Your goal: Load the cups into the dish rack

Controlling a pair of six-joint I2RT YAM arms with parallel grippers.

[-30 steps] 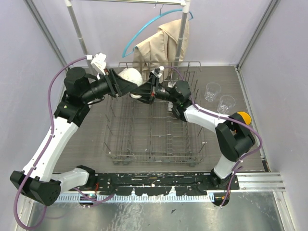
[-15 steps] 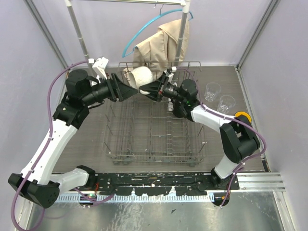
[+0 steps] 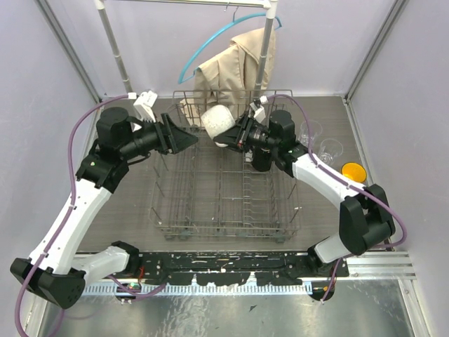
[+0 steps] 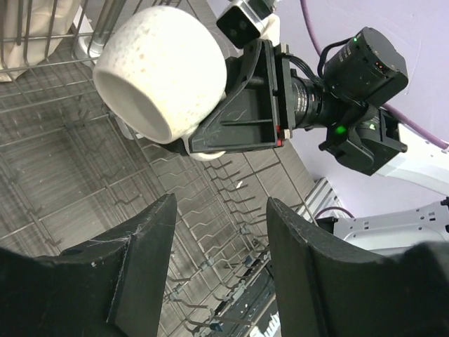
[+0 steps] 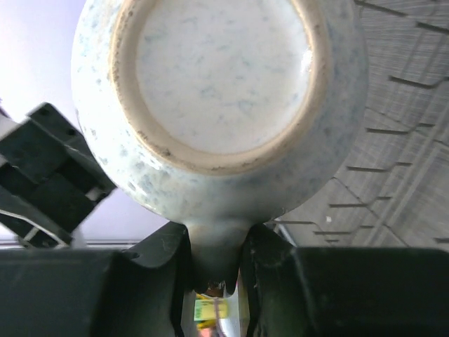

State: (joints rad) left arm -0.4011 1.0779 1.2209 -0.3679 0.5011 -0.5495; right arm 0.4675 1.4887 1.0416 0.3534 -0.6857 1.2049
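Your right gripper (image 3: pixel 234 133) held the empty white mug (image 3: pixel 217 121) by its handle over the rack (image 3: pixel 158 205); your left gripper (image 3: pixel 189 139) stood open, empty.

Both arms are bent inward; the left gripper (image 3: pixel 191 138) is held open, the right gripper (image 3: pixel 230 133) clamped on the white mug (image 3: pixel 216 119).

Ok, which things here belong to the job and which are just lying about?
Job: speckled white round ceramic mug, grey wire dish rack, clear glass tumbler, second glass tumbler, yellow bowl.
Lying about: beige jacket, blue hanger, metal clothes rail.
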